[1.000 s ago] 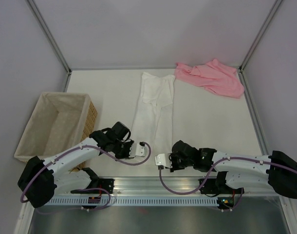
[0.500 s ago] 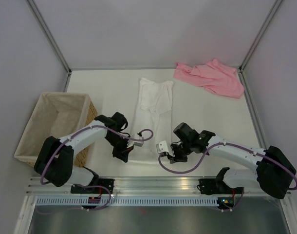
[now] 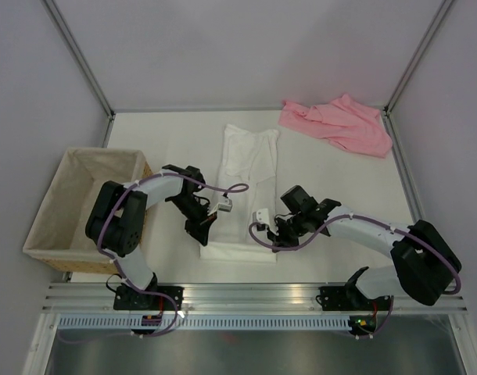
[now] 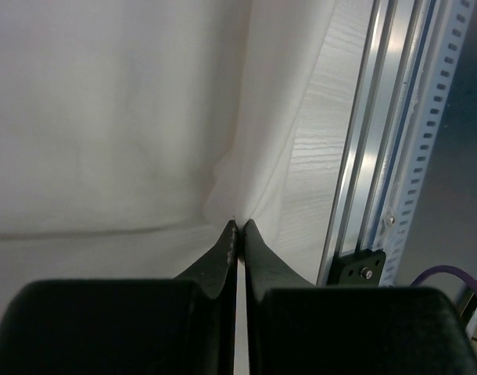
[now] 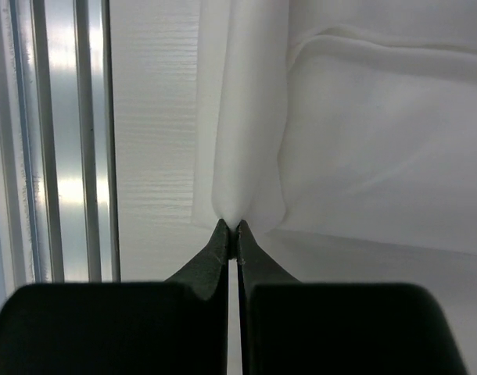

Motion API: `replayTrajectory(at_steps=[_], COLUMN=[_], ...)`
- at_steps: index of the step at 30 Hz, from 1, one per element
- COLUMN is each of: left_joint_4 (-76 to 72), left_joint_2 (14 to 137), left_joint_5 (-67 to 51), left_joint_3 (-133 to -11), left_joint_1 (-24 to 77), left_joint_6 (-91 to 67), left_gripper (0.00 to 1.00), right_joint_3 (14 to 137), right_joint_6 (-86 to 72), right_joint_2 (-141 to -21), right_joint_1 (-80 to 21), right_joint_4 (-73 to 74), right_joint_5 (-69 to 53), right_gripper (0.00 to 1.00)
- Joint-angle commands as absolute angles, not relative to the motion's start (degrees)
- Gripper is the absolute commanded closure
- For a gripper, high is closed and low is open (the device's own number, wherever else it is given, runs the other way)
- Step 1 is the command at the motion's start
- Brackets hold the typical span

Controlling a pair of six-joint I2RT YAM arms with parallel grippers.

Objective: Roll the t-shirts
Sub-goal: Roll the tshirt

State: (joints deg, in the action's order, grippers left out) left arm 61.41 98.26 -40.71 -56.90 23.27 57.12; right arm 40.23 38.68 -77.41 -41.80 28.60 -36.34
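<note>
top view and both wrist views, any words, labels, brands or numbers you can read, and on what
No readable text in any view.
white t-shirt: plain, no print or tag showing.
pink t-shirt: plain, no print showing.
basket: no label visible.
aluminium rail: only slots and holes, no markings.
Arm bases: small lit spots, too small to read as any sign.

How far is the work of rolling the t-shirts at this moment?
Done: the white t-shirt lies folded into a long narrow strip. In hand: the left gripper and the right gripper are each shut on its near end, so rolling is only starting. Left: roll the strip to its far end, then handle the pink t-shirt, which lies crumpled at the far right corner.
</note>
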Motion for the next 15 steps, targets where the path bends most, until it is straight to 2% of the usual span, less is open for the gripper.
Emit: replayTrajectory(at_steps=[1, 4, 7, 8, 11, 13, 15], left_joint_4=[61.8, 61.5, 61.5, 61.5, 61.3, 60.9, 59.8], left_joint_2=[101.2, 104.0, 105.3, 105.6, 106.2, 106.3, 106.3], left_joint_5=[-41.8, -41.2, -41.0, -40.9, -40.6, -40.5, -40.3], left_joint_3=[-61.3, -64.1, -64.7, -64.8, -65.0, -65.5, -65.4], left_joint_1=[21.4, 21.4, 21.3, 21.3, 21.4, 21.4, 21.4], left_joint_6=[59.4, 58.2, 58.4, 58.7, 58.5, 57.9, 57.4], left_gripper=[0.95, 0.94, 0.92, 0.92, 0.89, 0.87, 0.85], right_joint_3=[42.2, 42.4, 42.4, 42.4, 42.8, 43.2, 44.0], right_joint_6=[36.7, 35.3, 33.5, 33.4, 32.0, 31.2, 32.8], right_joint_2=[-79.1, -80.8, -81.5, -81.5, -80.4, -79.2, -79.1], right_joint_1=[-40.2, -39.7, -38.9, -38.5, -36.6, -35.6, -35.3], right_joint_4=[25.1, 23.5, 22.2, 22.3, 23.0, 23.9, 26.3], right_joint_5=[-38.0, -37.2, -36.1, -35.9, -34.6, -33.8, -32.5], right_gripper=[1.00, 0.99, 0.85, 0.76, 0.59, 0.53, 0.53])
